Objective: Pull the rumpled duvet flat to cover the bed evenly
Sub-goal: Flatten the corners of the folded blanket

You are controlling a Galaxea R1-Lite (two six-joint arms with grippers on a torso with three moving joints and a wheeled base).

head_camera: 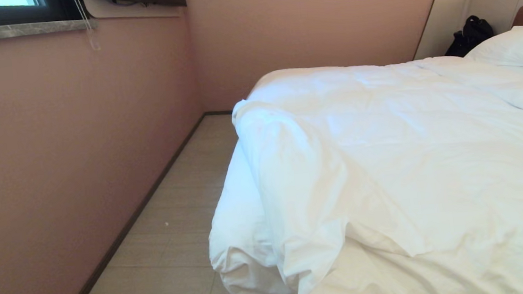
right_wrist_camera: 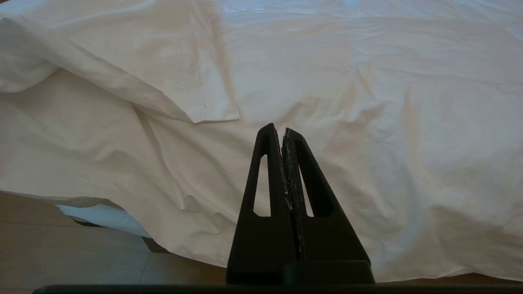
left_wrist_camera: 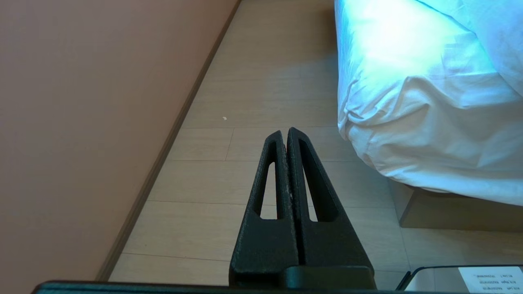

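Observation:
The rumpled white duvet (head_camera: 409, 153) lies across the bed (head_camera: 234, 211), its near left corner folded back in a thick roll (head_camera: 288, 182) that leaves the sheeted mattress side bare. In the right wrist view the duvet (right_wrist_camera: 367, 102) drapes over the bed's near edge, with a folded-over flap (right_wrist_camera: 163, 69) on it. My right gripper (right_wrist_camera: 282, 130) is shut and empty, just short of that cloth. My left gripper (left_wrist_camera: 284, 131) is shut and empty above the floor, beside the bed's corner (left_wrist_camera: 408, 134). Neither arm shows in the head view.
A pink wall (head_camera: 64, 159) runs along the left, leaving a narrow strip of pale floor (head_camera: 174, 230) beside the bed. A pillow (head_camera: 518, 46) and a black bag (head_camera: 469, 34) sit by the padded headboard (head_camera: 449, 17). The taupe plinth (left_wrist_camera: 441, 212) shows under the mattress.

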